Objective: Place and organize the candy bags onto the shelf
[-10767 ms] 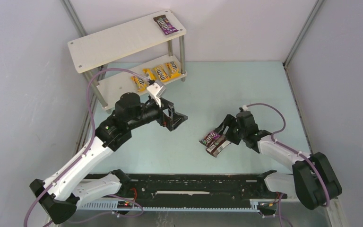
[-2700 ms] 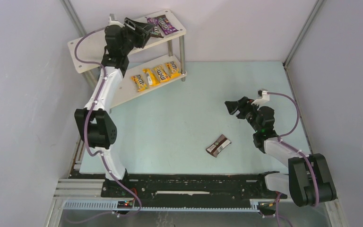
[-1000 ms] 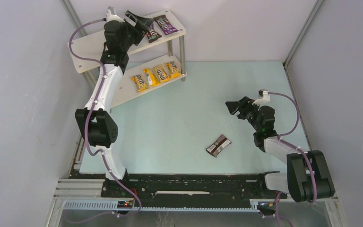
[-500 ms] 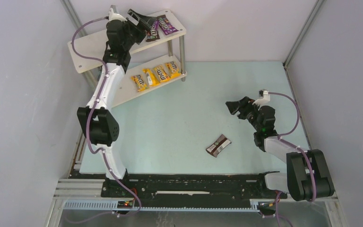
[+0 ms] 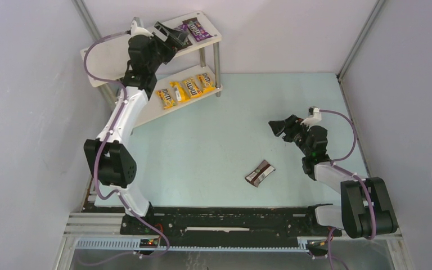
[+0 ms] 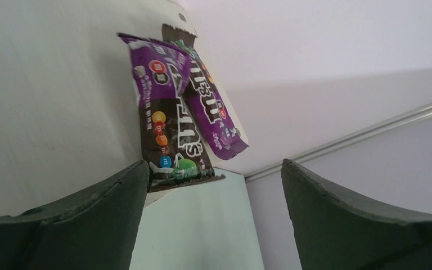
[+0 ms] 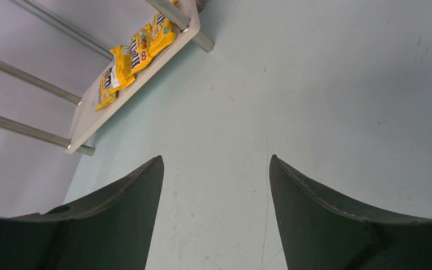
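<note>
The shelf's top board [image 5: 129, 53] carries two purple candy bags at its right end [image 5: 198, 27]. In the left wrist view the nearer purple-and-brown bag [image 6: 166, 129] overlaps the other purple bag [image 6: 216, 115], and its near end sticks out over the board [image 6: 45, 101]. My left gripper [image 5: 178, 35] [image 6: 214, 163] is open and empty just before them. Four yellow bags [image 5: 184, 90] [image 7: 135, 53] lie in a row on the lower board [image 7: 90, 128]. A dark brown bag [image 5: 260, 172] lies on the table. My right gripper [image 5: 277, 126] [image 7: 215, 157] is open and empty, raised up-right of it.
Grey enclosure walls with metal corner posts [image 5: 357, 42] surround the pale green table [image 5: 230, 112]. A silver shelf leg [image 5: 217, 67] stands at the shelf's right end. A black rail [image 5: 219, 219] runs along the near edge.
The left arm has swung its elbow left and its gripper now stands open just before the nearer purple bag on the top board. The right arm has risen and moved aside; the brown bag has not moved.
</note>
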